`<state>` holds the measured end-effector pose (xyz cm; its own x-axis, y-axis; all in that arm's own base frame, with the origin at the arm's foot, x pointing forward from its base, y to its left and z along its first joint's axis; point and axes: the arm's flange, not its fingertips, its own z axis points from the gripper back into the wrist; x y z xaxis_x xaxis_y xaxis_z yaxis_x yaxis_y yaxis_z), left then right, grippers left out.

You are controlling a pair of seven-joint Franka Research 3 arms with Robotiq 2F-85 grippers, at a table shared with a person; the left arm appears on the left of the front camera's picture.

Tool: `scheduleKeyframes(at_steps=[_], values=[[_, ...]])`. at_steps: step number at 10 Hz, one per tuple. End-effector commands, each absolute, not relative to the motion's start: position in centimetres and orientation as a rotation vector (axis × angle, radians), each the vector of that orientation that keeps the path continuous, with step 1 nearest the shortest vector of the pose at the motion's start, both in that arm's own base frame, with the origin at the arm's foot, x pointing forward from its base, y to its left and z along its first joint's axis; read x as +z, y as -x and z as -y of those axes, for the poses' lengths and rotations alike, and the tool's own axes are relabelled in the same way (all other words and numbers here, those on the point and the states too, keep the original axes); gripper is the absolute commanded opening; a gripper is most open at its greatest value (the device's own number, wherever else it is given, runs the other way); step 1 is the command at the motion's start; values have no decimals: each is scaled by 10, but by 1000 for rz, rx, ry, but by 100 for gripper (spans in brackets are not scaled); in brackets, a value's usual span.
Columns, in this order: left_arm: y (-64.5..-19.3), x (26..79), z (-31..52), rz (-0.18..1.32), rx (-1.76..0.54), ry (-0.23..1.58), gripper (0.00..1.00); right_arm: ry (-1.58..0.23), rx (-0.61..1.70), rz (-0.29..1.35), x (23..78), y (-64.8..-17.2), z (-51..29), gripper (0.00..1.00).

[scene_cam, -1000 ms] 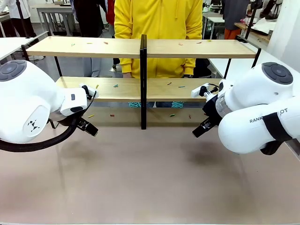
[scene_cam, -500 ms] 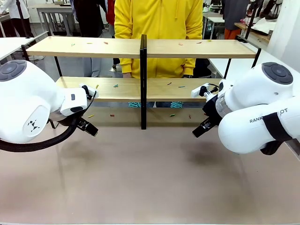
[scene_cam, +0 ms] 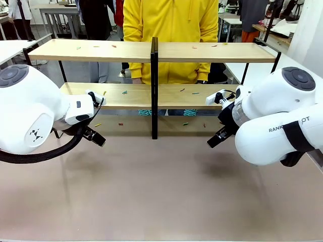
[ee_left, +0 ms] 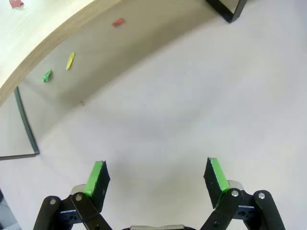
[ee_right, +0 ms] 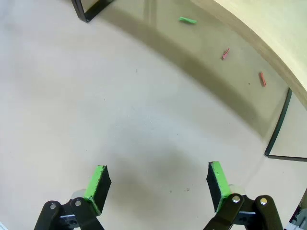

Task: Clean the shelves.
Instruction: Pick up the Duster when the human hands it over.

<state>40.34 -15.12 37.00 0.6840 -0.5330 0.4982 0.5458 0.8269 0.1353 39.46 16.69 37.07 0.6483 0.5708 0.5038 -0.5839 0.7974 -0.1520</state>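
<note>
1. Two long boards make up the shelves [scene_cam: 101,50], running left to right across the far part of the surface [scene_cam: 161,196], ahead of both arms. A person [scene_cam: 171,25] stands just behind the shelves.
2. Jaws spread wide and empty, the left gripper [ee_left: 156,173] and right gripper [ee_right: 156,178] hover just short of the shelves, one toward each end.
3. Small coloured scraps [ee_right: 187,20] dot both boards and the surface beneath the shelves. Their central upright [scene_cam: 154,85] splits the reach, so each arm looks nearer its own half.
</note>
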Motion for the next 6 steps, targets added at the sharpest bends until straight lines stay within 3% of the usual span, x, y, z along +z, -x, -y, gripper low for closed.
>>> scheduleKeyframes(at_steps=[1,4,6], values=[[-377,393,136,572,-703,35,100,-60,644,613,399,-379,-153,100],[-250,496,44,925,-946,303,100,-128,532,834,520,-302,-67,100],[-198,520,-13,1037,-986,440,100,-145,542,903,574,-273,-37,100]])
